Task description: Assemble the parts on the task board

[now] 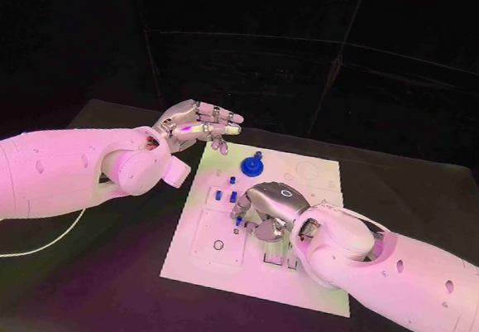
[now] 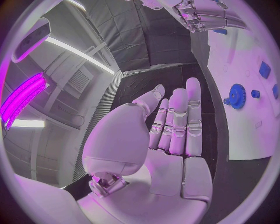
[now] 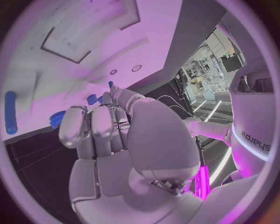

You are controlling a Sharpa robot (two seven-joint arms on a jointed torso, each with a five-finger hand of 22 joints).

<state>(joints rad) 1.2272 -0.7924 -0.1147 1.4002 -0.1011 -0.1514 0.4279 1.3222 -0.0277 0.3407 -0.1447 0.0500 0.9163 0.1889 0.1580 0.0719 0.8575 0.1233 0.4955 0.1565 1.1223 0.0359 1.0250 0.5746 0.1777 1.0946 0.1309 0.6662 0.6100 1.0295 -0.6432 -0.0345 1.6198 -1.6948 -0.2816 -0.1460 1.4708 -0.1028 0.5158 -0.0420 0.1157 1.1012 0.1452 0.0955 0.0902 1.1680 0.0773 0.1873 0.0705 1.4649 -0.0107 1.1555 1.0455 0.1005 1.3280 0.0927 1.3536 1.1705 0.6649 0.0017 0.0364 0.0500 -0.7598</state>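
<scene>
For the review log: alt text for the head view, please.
The right hand reaches down over the white task board among small blue parts; whether it holds one is unclear. The left hand hovers empty, near a blue gear.

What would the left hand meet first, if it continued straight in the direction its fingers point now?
Probably nothing: the left hand points past the task board edge over bare table. The blue gear lies aside, though depth is unclear.

The right hand (image 1: 265, 212) covered part of the task board (image 1: 206, 249) at mid-frame, so whether it held a part could not be told.
</scene>
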